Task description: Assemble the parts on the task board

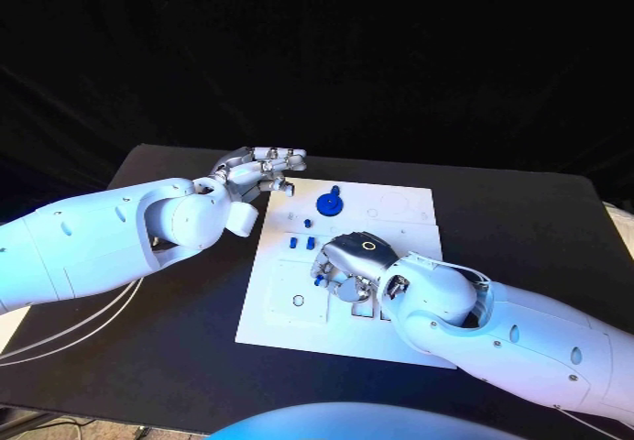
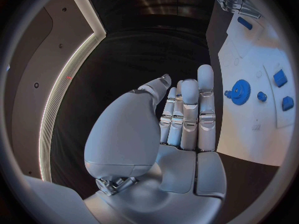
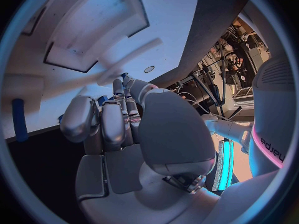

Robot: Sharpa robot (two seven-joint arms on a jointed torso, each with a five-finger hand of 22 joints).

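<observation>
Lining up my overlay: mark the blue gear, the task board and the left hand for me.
blue gear [image 1: 329,202]: head view, on its round face.
task board [image 1: 284,325]: head view, on a bare part near its front edge.
left hand [image 1: 260,170]: head view, middle of the hand.

The left hand [image 2: 181,119] is held up flat, its fingers [image 2: 206,97] straight and side by side, holding nothing. Just beyond the fingertips lies the white task board [image 2: 249,134], with a blue gear [image 2: 239,91] and several small blue parts [image 2: 280,77] on it.
</observation>
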